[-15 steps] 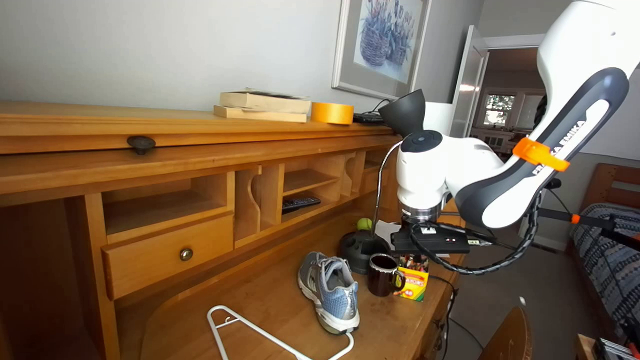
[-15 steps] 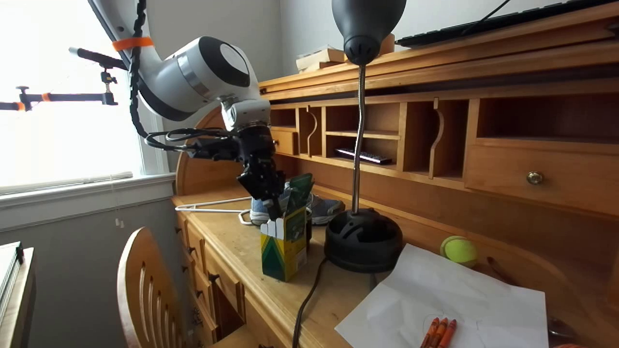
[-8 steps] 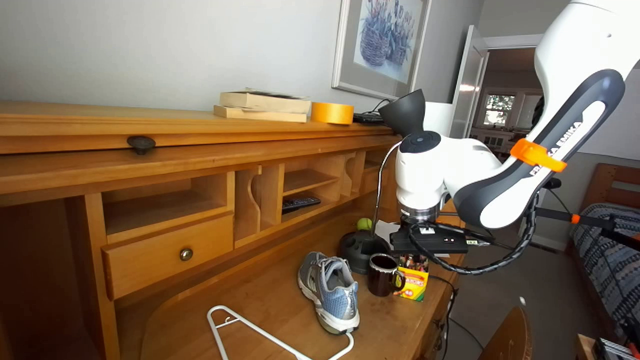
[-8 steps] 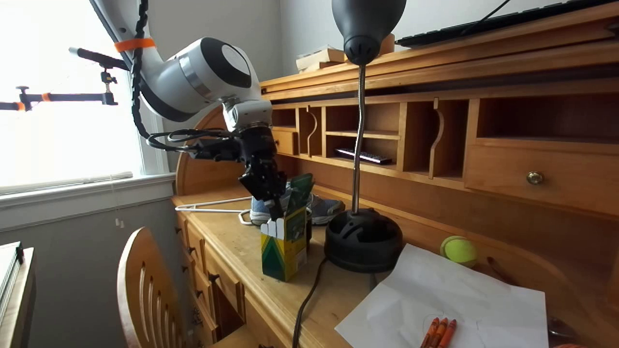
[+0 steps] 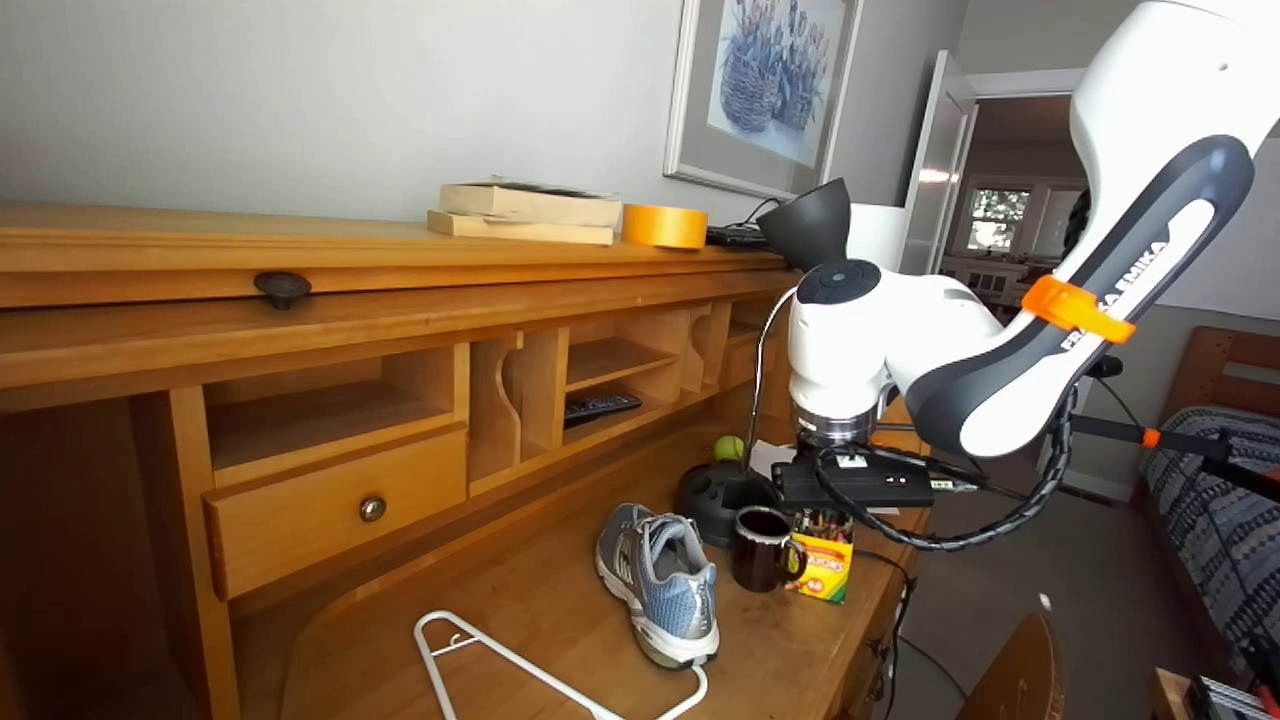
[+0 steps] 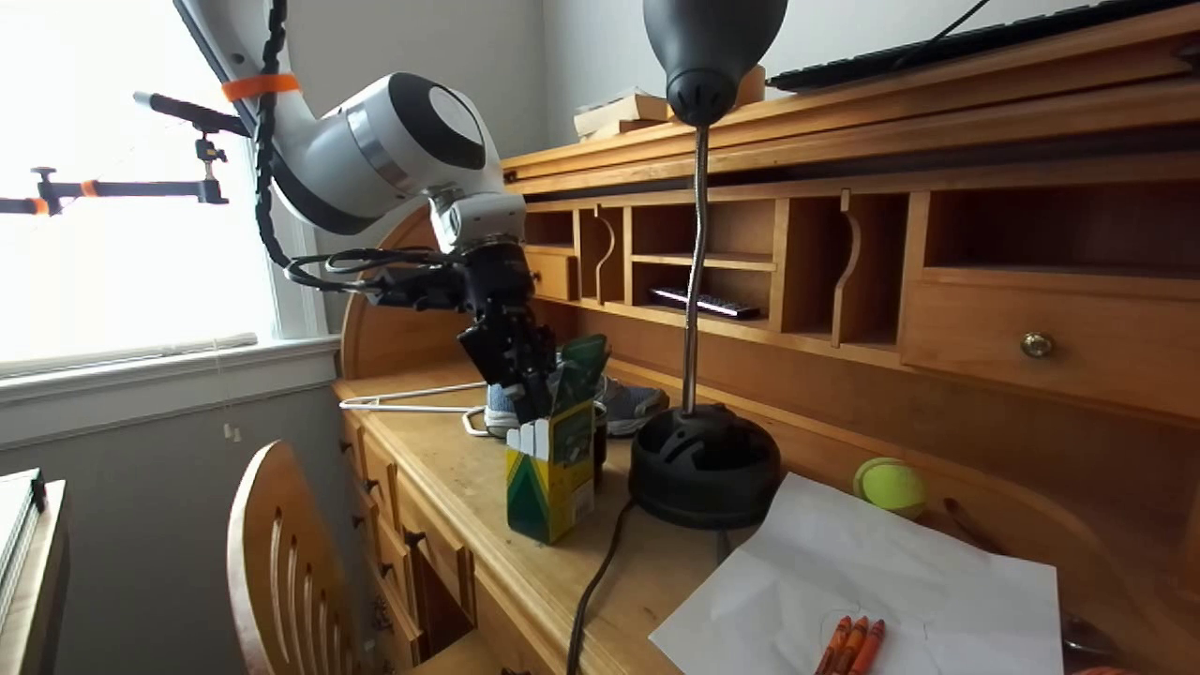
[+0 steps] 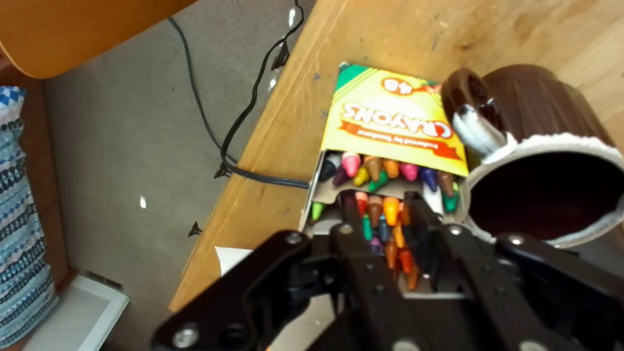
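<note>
Just beside mug rim (image 7: 546,141), tool (image 7: 381,197) over box (image 7: 390,112)

Wooden desk (image 5: 500,580) bearing a crayon box (image 6: 548,492), mug (image 7: 536,102), shoe (image 5: 685,605), hanger (image 5: 530,669), lamp (image 6: 703,483), tennis ball (image 6: 891,486) and sheet of paper (image 6: 797,553).

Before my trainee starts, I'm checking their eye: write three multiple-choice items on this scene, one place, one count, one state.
1. The gripper is at the: A) tennis ball B) crayon box C) hanger
2. Crayons showing on the paper: A) one B) six C) three
3. Gripper's fingers stand: A) apart B) pressed together C) gripping the mug

1 B: wrist view shows it at the open box.
2 C: an exterior view shows three side by side.
3 A: boxed crayons show between them in the wrist view.
</note>
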Robot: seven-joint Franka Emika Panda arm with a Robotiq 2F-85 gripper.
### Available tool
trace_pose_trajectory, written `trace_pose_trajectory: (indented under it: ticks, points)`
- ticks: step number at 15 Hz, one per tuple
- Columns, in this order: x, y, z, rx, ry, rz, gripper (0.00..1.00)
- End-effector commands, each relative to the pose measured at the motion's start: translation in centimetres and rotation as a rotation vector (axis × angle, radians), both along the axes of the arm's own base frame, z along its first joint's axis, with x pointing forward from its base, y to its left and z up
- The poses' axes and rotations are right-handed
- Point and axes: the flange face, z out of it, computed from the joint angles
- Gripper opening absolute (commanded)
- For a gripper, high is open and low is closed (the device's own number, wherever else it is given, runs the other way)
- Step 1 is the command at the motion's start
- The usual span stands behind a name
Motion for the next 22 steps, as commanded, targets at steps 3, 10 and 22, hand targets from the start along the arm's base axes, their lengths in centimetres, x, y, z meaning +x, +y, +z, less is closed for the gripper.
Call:
trace_pose_trajectory:
  ticks: [3,10,22]
  points:
    - [-0.2,0.4,1.5,-0.004,-0.03,-0.003,0.16]
    - [-0.2,0.9,2.9,0.005,-0.06,0.005,0.0]
    - [-0.9,1.4,1.6,0.025,-0.013,0.009,0.0]
